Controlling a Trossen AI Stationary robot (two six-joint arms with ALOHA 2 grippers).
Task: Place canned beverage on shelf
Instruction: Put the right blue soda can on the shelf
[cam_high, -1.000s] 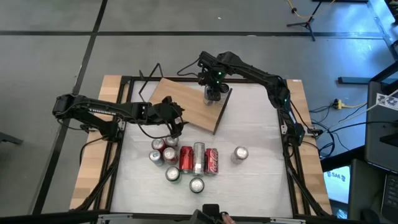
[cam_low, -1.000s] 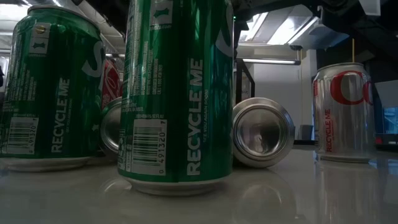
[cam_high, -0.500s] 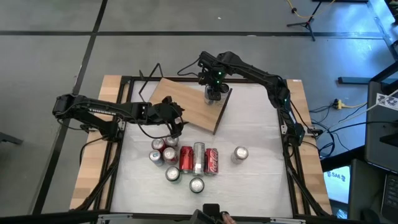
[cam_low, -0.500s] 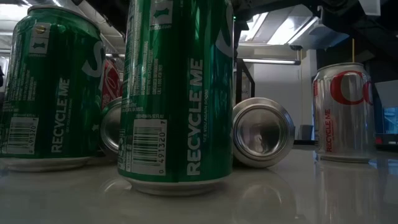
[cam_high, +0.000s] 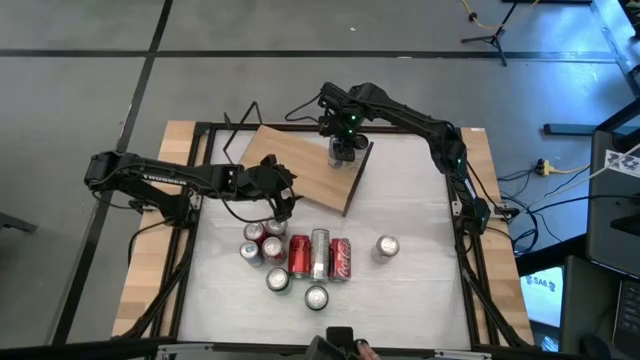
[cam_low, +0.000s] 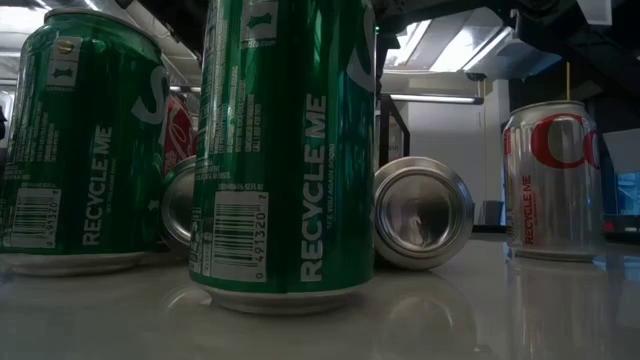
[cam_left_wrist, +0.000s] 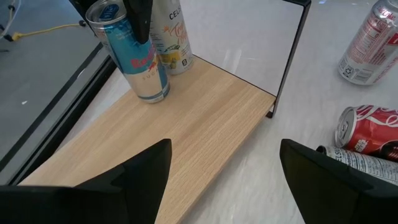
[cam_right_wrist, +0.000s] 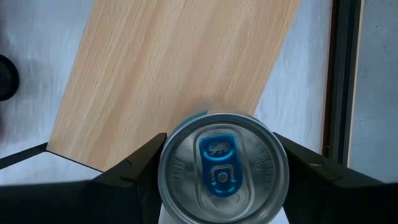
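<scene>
Right gripper (cam_right_wrist: 224, 186) over the shelf (cam_high: 305, 165), fingers clasped on the blue can (cam_right_wrist: 222, 167), which stands upright on the board beside a pale can (cam_left_wrist: 171, 37). Left gripper (cam_left_wrist: 224, 177) hovers at the shelf's near edge, fingers spread, holding nothing. Shelf sits at the desk's (cam_high: 420, 230) far side; 9 cans (cam_high: 318, 255) cluster nearer the front.

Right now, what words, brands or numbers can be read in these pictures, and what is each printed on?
"RECYCLE ME": front green can.
"RECYCLE ME": left green can.
"491320": barcode on the front green can.
"CEL", cut off: pale can on the shelf.
Silver can: large red letters, partly cut off; small print unreadable.
Blue can: Red Bull logo, partly covered.
</scene>
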